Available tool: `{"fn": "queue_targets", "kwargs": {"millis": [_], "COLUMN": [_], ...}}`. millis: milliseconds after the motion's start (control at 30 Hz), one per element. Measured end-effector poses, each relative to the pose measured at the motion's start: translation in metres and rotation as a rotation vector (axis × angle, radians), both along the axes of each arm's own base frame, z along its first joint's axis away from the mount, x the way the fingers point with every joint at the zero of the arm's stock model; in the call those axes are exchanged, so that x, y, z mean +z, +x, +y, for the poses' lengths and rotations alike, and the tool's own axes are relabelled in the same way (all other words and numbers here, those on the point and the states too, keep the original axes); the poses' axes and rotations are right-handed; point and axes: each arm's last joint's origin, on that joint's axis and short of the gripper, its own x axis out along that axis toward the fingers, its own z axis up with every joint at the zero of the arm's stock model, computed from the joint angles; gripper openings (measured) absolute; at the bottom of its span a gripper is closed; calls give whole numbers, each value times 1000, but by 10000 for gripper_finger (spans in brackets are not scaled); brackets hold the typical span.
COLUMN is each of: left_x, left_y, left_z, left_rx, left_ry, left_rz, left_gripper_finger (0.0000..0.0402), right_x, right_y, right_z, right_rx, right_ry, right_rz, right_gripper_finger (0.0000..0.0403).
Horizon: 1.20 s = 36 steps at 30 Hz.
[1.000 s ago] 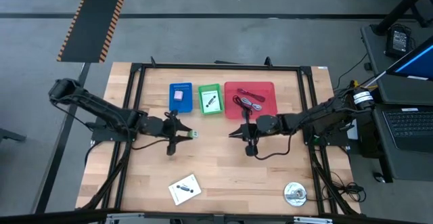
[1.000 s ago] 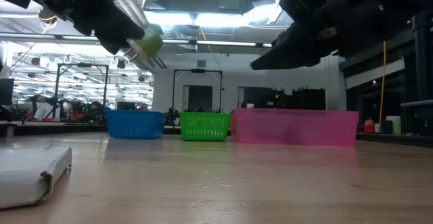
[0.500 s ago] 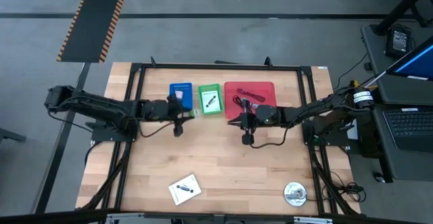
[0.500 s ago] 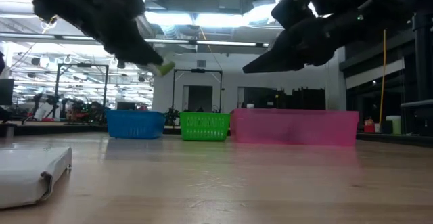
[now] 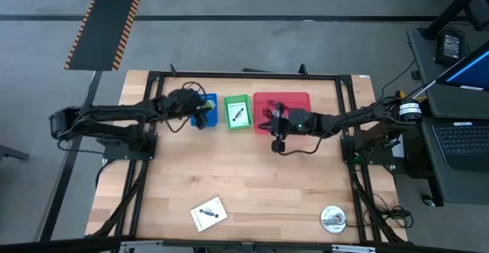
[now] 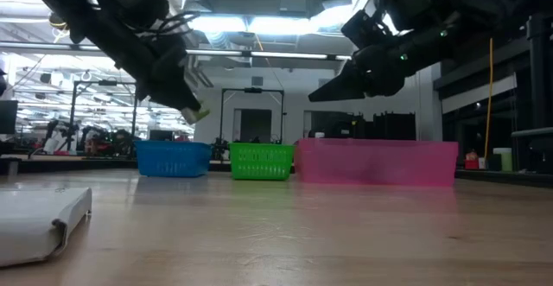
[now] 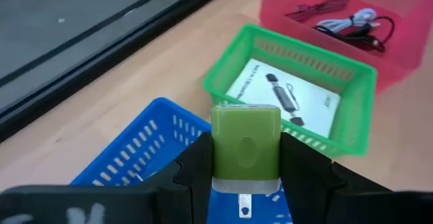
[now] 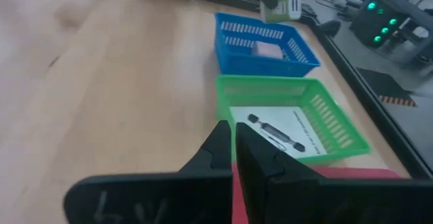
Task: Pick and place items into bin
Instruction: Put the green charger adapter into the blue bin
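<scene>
High view shows the tabletop (image 5: 252,184) with a red bin (image 5: 298,104) already holding cables, a green bin (image 5: 236,113) a card, and a blue bin (image 5: 205,109) a pink piece. The left gripper (image 7: 245,158) clamps a green-white plug (image 7: 245,146) above the blue bin, release pending. The right gripper (image 8: 234,149) is closed, empty. A white packet (image 5: 208,213) and round piece (image 5: 333,219) remain.

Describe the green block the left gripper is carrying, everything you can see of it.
The green block is a small olive-green boxy piece with rounded edges, a pale grey band at one end and a metal prong there, like a plug adapter. The left gripper clamps it between both fingers, above the blue basket, touching nothing else.
</scene>
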Motion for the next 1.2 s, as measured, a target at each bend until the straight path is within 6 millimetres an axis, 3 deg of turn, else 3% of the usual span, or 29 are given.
{"fn": "queue_targets", "kwargs": {"millis": [300,733,1000,1200], "left_x": [-11,-26,-39,-39], "left_y": [-10,10,18,18], "left_z": [14,24,27,27], "left_rx": [109,141,119,101], "left_ry": [-144,-237,-288,-275], "left_rz": [30,169,225,237], "left_gripper_finger": [131,131,177,185], "right_x": [0,4,4,4], "right_y": [-1,-1,-1,-1], "right_z": [-12,-17,-17,-17], "right_rx": [-43,-56,-55,-55], "right_ry": [1,-7,-10,-10], "right_rz": [-1,-48,-46,-46], "right_gripper_finger": [5,5,5,5]}}
